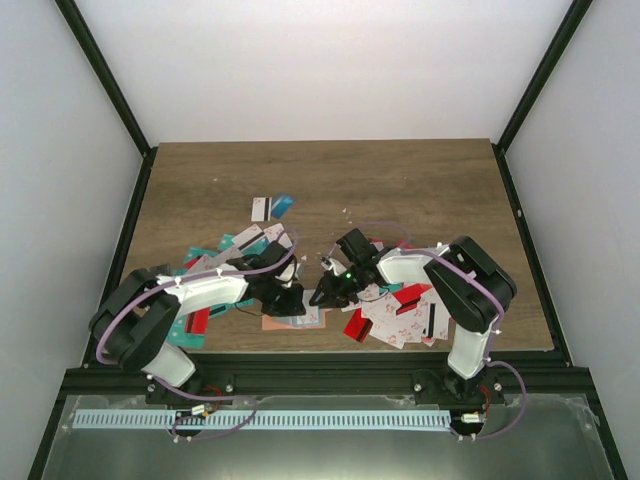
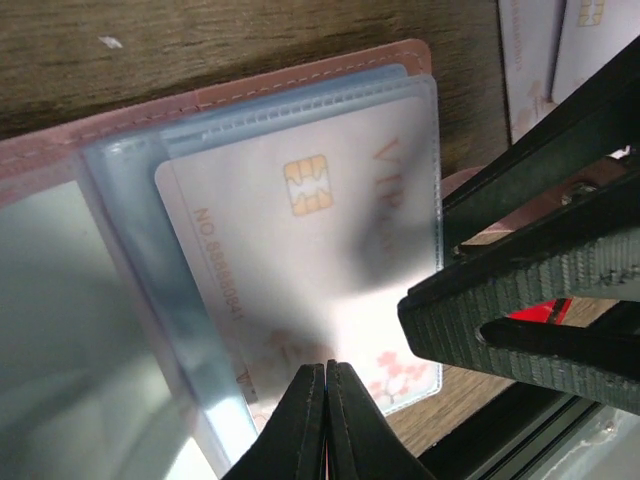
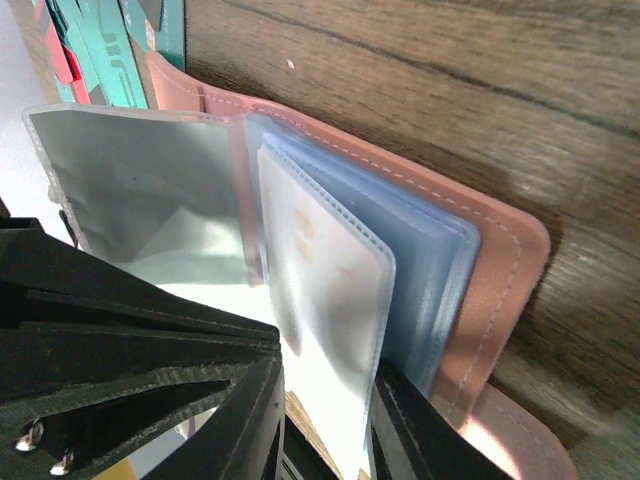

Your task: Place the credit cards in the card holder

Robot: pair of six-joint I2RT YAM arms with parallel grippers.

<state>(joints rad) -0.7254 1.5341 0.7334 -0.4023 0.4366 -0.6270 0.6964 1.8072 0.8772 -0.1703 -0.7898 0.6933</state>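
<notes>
Hard to make out: in the top view the two black arms meet over the wallet and cover most of it, so only its near edge shows. The left gripper [image 2: 326, 378] has its fingers pressed fully together, tips over the lower edge of a clear sleeve. I cannot tell whether anything is pinched.

The card holder [image 3: 500, 270], a salmon-pink stitched folding wallet, lies open on the table near its front edge, between the arms. Its clear plastic sleeves [image 3: 150, 190] are fanned up. One sleeve holds a white credit card [image 2: 300, 240] with a gold chip, its print blurred by the plastic. The right gripper [image 3: 328, 388] has its jaws part-way apart with that sleeve's lower end between them. Contact is unclear, so the grip is undecided.

Surface: brown wood-grain table [image 1: 430, 190], white walls, black frame posts [image 1: 105, 90].

Around:
- Left: a heap of teal and white loose cards [image 1: 228, 247], partly under the left arm.
- Behind: a white striped card [image 1: 261, 208] touching a teal card [image 1: 284, 203].
- Right: white cards with red marks [image 1: 405, 318] and a red card [image 1: 355, 326] just beside the wallet, partly beneath the right arm.
</notes>
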